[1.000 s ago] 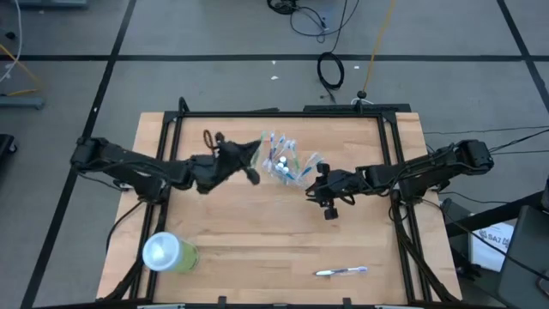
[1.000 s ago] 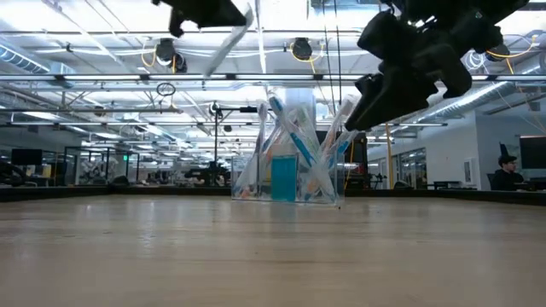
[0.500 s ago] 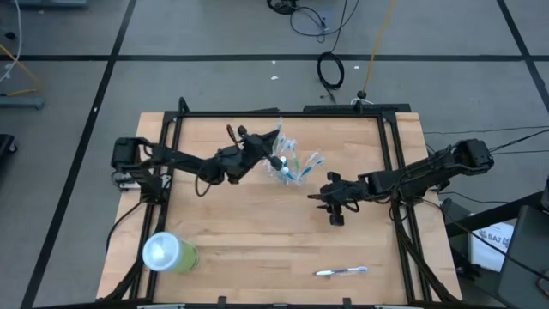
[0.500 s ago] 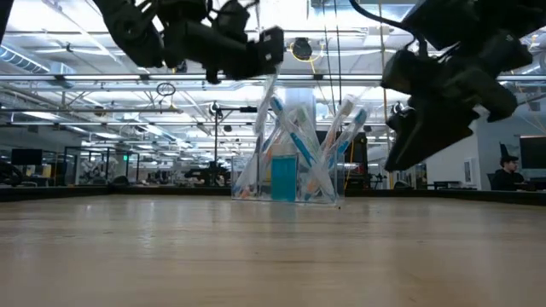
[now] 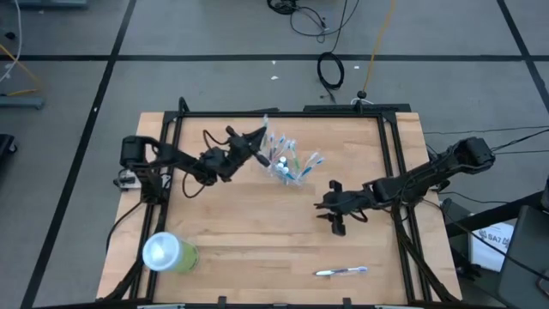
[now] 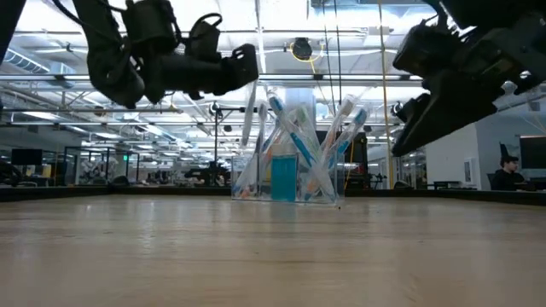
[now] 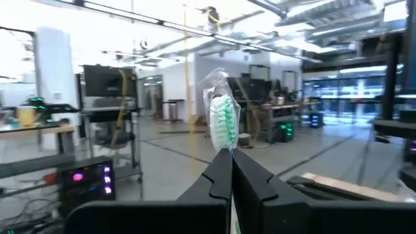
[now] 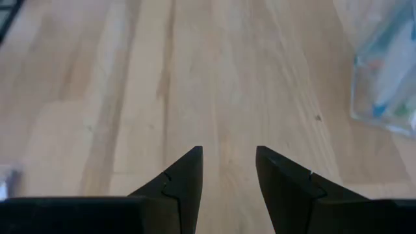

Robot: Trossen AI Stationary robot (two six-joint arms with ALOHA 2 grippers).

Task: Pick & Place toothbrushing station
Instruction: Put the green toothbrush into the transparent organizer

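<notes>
A clear plastic cup (image 5: 286, 163) full of blue, green and white toothbrushes stands on its base at the table's far middle; it also shows in the low view (image 6: 290, 162). My left gripper (image 5: 254, 140) is just left of the cup, above the table, shut on a wrapped toothbrush (image 7: 223, 116) with green bristles. My right gripper (image 5: 331, 209) hovers open and empty right of and nearer than the cup, above bare wood (image 8: 227, 156). Another toothbrush (image 5: 341, 271) lies flat near the table's front edge. My left gripper pinches the wrapped toothbrush's handle (image 7: 229, 156) between its two shut fingers. The fingers lie roughly level, pointing toward the table's far right. The brush head (image 5: 265, 125) in its clear wrapper sticks out past the fingertips, lifted clear of the table and the cup.
A lime-green tumbler (image 5: 168, 253) with a pale round top lies at the near left corner. A black frame (image 5: 283, 112) runs along the table's far edge and sides. Bare wood lies between the cup and the front edge.
My left gripper, holding the toothbrush throughout, has gone toward the far edge and up to the cup, then drawn back a little toward the left. My right gripper has moved away from the cup toward the near edge, still open.
</notes>
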